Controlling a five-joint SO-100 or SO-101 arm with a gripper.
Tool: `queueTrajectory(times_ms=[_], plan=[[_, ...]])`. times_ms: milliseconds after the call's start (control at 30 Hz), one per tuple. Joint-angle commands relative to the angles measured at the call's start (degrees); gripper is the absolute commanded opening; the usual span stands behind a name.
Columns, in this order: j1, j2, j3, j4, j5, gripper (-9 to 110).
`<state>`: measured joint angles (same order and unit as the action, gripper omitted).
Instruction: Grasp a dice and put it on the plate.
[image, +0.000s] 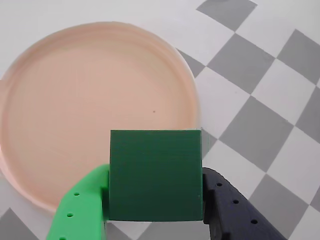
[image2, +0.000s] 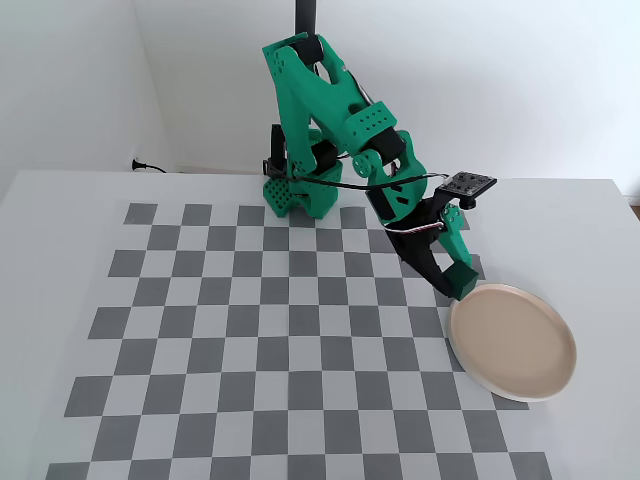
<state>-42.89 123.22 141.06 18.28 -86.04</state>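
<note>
Outstretched, the arm (image2: 340, 130) angles down, end effector (image: 156, 200) clamped on the dice (image: 156, 175) beside the plate (image2: 512, 342).

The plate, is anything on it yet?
Empty. The plate shows bare pink inside; the dice sits clamped in the claw at its rim.

Wrist view: dice (image: 156, 175) covers the near rim of the plate (image: 75, 125); the plate's left side is cut by the frame edge. Tool (image: 156, 220) finger bases run off the bottom edge. Fixed view: dice (image2: 462, 281) too small to make out face detail; arm top cropped.
</note>
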Motion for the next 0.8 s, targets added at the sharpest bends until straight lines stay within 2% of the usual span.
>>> queueTrajectory(times_ms=[0, 700, 767], plan=[[-1.41, -3.43, -8.88, -0.62, 0.79, -4], [-6.68, -37.71, -38.06, -1.32, 2.46, -4], [-6.77, -40.78, -41.31, -1.14, 2.64, 0]])
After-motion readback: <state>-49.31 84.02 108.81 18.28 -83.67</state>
